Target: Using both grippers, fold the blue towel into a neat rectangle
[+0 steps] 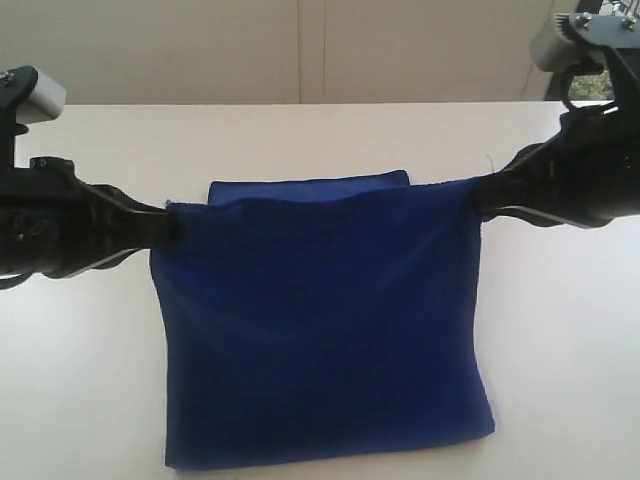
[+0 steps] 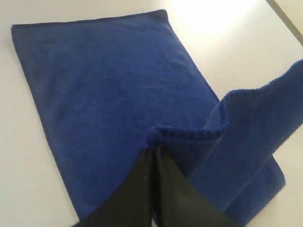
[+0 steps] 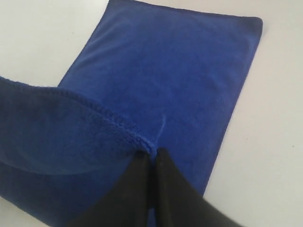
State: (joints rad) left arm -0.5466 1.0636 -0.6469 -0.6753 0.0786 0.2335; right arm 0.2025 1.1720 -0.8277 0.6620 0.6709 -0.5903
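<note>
Both claws clamp raised corners of the blue towel (image 1: 320, 340); we advise moving left gripper (image 1: 170, 222) and right gripper (image 1: 478, 195) level, matching edges.

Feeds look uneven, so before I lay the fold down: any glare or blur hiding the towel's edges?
Left wrist view: glare washes out the white table beside a corner of the deep-blue plush towel, edge readable. Right wrist view: even light, hem stitching clear, black fingers featureless. Exterior view: soft focus, creases barely visible.
</note>
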